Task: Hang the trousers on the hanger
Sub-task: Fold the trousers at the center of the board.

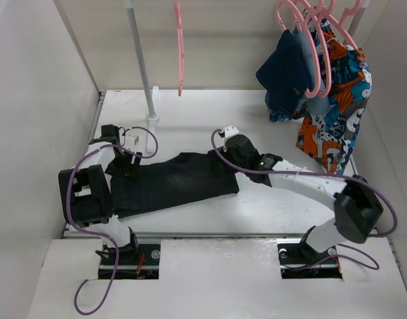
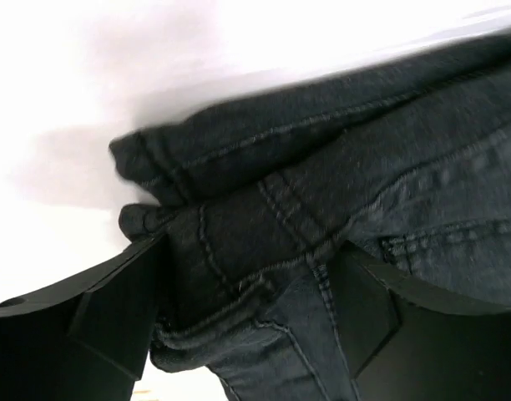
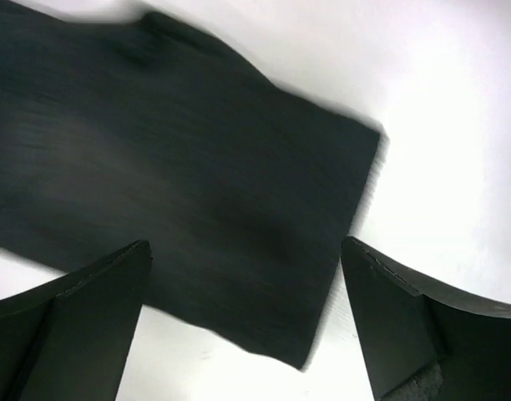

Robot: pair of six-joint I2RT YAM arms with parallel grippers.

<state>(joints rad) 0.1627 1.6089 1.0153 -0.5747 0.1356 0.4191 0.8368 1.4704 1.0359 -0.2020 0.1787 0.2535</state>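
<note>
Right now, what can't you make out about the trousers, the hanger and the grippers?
Top view: the hanger's hook is cut off by the upper edge.
Top view: the left arm covers the trousers' waist end.
Left wrist view: fabric fills the left gripper; pinched or loose, unclear.
Right wrist view: blur hides fabric detail under the open right gripper.

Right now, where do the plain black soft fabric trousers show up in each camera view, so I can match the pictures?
Top external: the plain black fabric trousers lie flat across the white table, centre-left.
Left wrist: their bunched, stitched end fills the centre and right.
Right wrist: one flat end covers the upper left and centre.
Shared landmark: the white table surface beneath them, bright in every view.
</note>
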